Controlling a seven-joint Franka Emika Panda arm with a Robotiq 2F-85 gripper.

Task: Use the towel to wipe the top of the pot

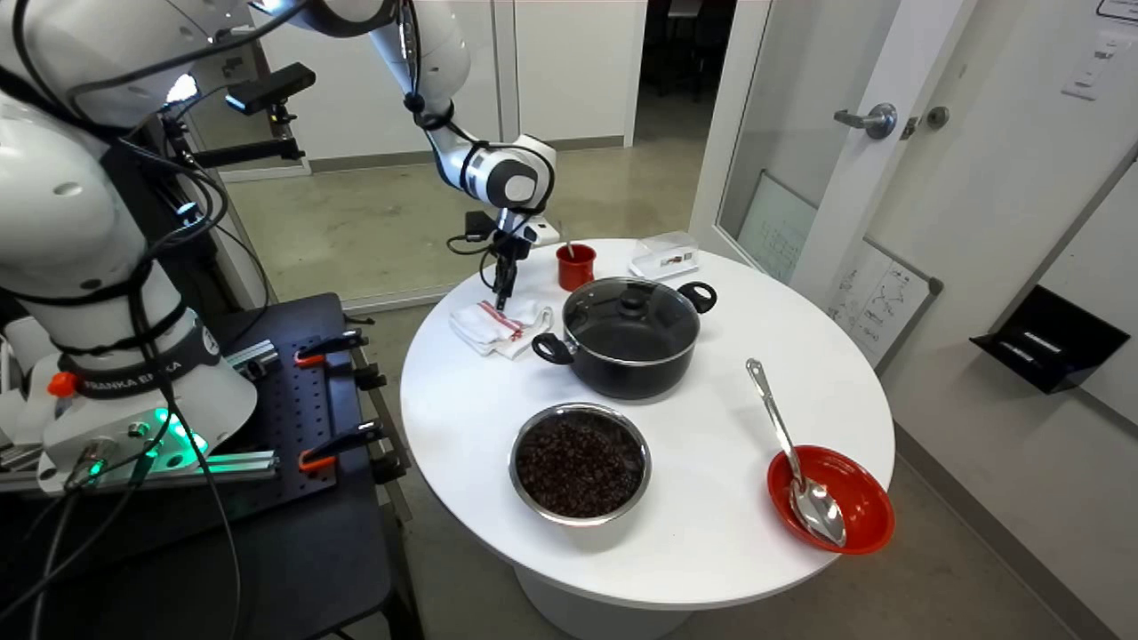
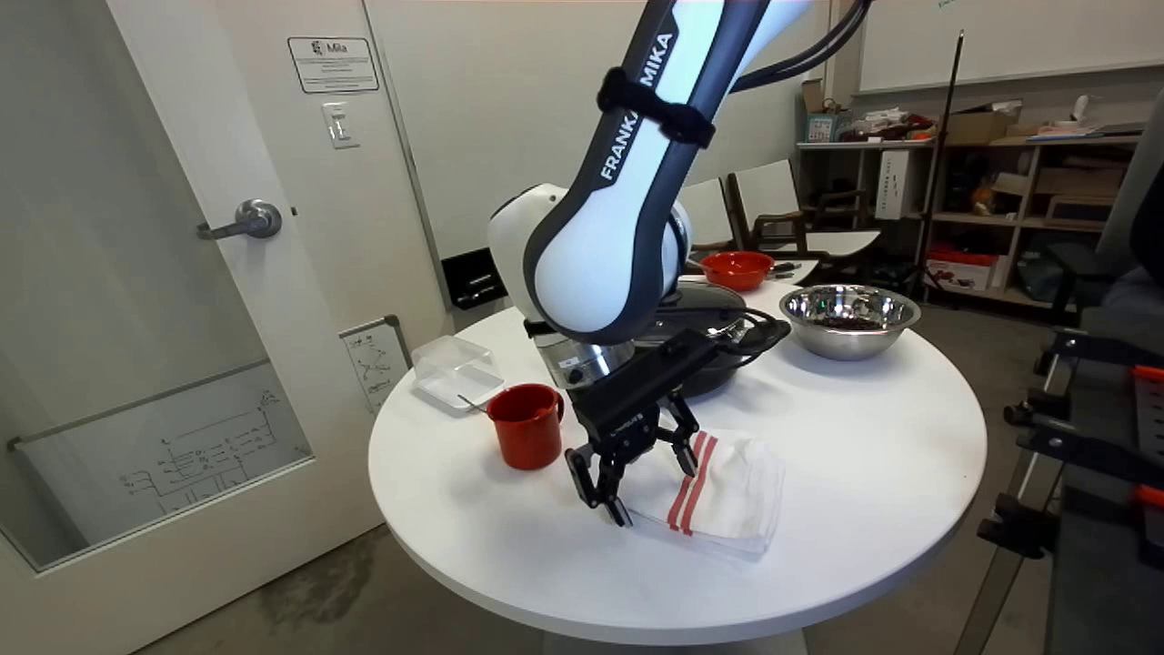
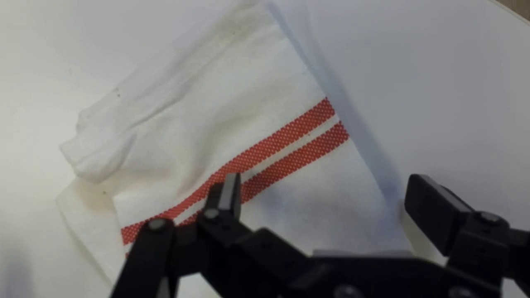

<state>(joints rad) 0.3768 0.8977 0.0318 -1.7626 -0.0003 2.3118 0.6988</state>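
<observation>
On the round white table (image 1: 729, 418), the towel (image 2: 737, 500) lies folded and a little rumpled, white with two red stripes, near one handle of the black pot (image 1: 636, 380). Over the towel hangs the gripper (image 3: 325, 186), pointing down, its two fingers spread wide apart. From the wrist view, one finger (image 3: 217, 198) stands above the stripes and the other is by the towel's edge; whether either tip touches it, I can't tell.

The pot sits flat with its glass lid (image 1: 605, 324) on, knob upward. Near it a red mug (image 2: 527, 432) stands upright, a thin handle poking out, and near the mug is a clear plastic container (image 2: 459, 373). A steel bowl (image 2: 841, 344) holds a heap of small dark pieces (image 1: 578, 467) too fine for me to name. Well apart from the towel, close to the table's edge, is a red bowl (image 1: 867, 507) with a long metal spoon (image 1: 782, 433) leaning in it, its handle jutting past the rim.

The white arm (image 2: 627, 200), cables strapped along it, stretches over from its base (image 1: 169, 391) on a dark stand (image 1: 293, 569) beside the table. Low by the wall is a small whiteboard (image 1: 876, 302) with marker drawings, near a glazed door (image 2: 277, 309) with a metal lever handle (image 2: 259, 218).
</observation>
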